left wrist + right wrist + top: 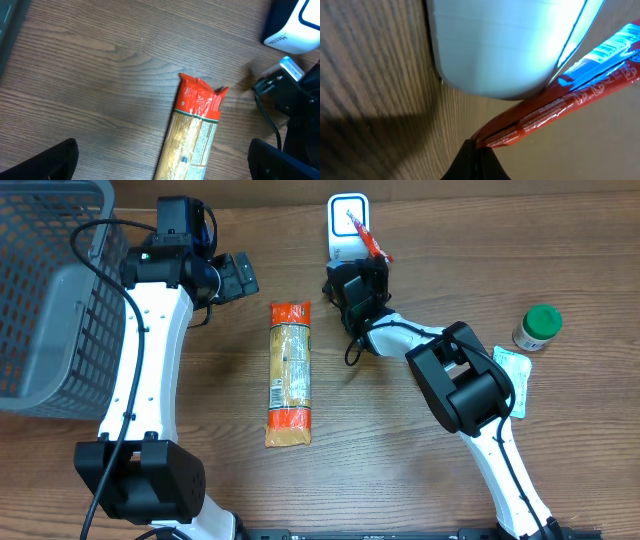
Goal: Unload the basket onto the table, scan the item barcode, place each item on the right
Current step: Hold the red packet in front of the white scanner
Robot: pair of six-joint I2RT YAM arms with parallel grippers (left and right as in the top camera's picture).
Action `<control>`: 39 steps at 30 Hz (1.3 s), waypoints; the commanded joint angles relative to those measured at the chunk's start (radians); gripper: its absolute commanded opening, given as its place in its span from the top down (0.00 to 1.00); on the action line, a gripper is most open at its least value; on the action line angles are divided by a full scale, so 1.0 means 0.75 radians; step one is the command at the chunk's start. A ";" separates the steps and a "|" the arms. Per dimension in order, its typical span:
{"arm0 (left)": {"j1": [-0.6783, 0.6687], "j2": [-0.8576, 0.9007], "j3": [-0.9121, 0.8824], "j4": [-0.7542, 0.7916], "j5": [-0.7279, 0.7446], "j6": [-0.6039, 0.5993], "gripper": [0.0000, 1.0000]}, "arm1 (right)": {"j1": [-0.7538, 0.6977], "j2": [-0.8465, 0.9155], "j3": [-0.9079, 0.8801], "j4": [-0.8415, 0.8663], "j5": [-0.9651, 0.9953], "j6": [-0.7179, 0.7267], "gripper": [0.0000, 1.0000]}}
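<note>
My right gripper [366,272] is shut on the lower end of a thin red stick packet [371,242]. The packet slants up across the front of the white barcode scanner [346,220] at the table's back. In the right wrist view the packet [555,110] rises from my closed fingertips [477,147] past the scanner's white body [505,45], and a barcode [615,47] shows near its upper end. My left gripper [236,276] hangs open and empty, left of the scanner. Its fingers [50,162] are spread wide above the top of a long orange pasta packet [192,135].
The pasta packet [290,375] lies lengthwise in the middle of the table. A grey mesh basket [50,290] fills the left side. A green-capped bottle [538,326] and a white-green sachet [512,375] lie at the right, beside my right arm.
</note>
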 commanded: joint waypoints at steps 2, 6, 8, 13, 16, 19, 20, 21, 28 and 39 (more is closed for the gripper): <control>-0.003 0.011 0.005 0.002 -0.012 0.015 0.00 | 0.009 0.014 0.013 -0.002 -0.040 -0.068 0.96; -0.003 0.011 0.005 0.002 -0.012 0.015 0.00 | 0.009 0.014 0.013 0.027 -0.040 -0.099 0.96; -0.003 0.011 0.004 0.002 -0.012 0.015 0.01 | 0.009 0.014 0.013 0.074 -0.040 -0.143 0.96; -0.003 0.011 0.004 0.002 -0.012 0.016 0.00 | 0.009 0.013 0.013 0.252 -0.040 -0.247 0.96; -0.003 0.011 0.004 0.002 -0.012 0.015 0.00 | 0.009 0.011 0.013 0.264 -0.039 -0.315 0.96; -0.003 0.011 0.005 0.002 -0.012 0.015 0.00 | 0.007 0.011 0.013 0.264 -0.030 -0.314 0.96; -0.003 0.011 0.004 0.002 -0.012 0.016 0.01 | 0.006 0.011 0.013 0.266 -0.029 -0.314 0.96; -0.003 0.011 0.004 0.002 -0.012 0.015 0.00 | 0.004 0.011 0.013 0.275 -0.028 -0.314 0.96; -0.003 0.011 0.005 0.002 -0.012 0.015 0.00 | -0.009 -0.021 0.013 0.385 0.006 -0.350 0.96; -0.003 0.011 0.004 0.002 -0.012 0.016 0.00 | -0.058 -0.030 0.013 0.316 0.105 -0.335 0.96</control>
